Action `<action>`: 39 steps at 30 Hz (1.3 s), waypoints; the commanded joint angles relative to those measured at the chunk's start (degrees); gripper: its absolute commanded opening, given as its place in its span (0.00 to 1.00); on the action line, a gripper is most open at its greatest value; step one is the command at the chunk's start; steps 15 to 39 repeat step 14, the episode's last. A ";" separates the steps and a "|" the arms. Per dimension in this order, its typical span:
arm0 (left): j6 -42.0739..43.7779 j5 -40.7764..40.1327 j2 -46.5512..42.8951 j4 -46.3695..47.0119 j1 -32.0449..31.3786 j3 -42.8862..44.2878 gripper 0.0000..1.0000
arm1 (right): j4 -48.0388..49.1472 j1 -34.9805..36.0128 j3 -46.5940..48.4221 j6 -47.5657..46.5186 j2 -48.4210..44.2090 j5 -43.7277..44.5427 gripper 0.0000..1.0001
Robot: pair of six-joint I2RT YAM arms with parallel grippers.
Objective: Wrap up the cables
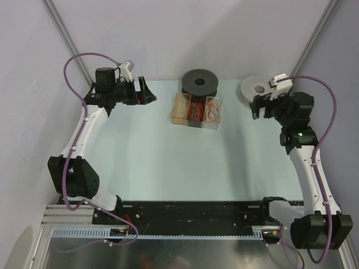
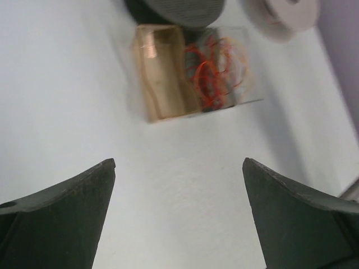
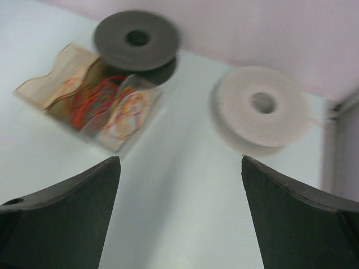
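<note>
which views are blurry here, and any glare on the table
Right wrist: clear box and white spool are smeared, probably motion blur. Left wrist: mildly soft, red loops distinguishable. Top external: sharpest, even light, no glare on the table.

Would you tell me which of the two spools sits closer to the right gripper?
The white spool, at the far right; the dark spool stands behind the clear box.
</note>
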 commanded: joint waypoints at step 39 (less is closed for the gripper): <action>19.78 -24.96 -21.63 -8.45 -4.21 -16.72 0.99 | -4.54 14.34 -3.29 6.78 2.73 2.65 0.94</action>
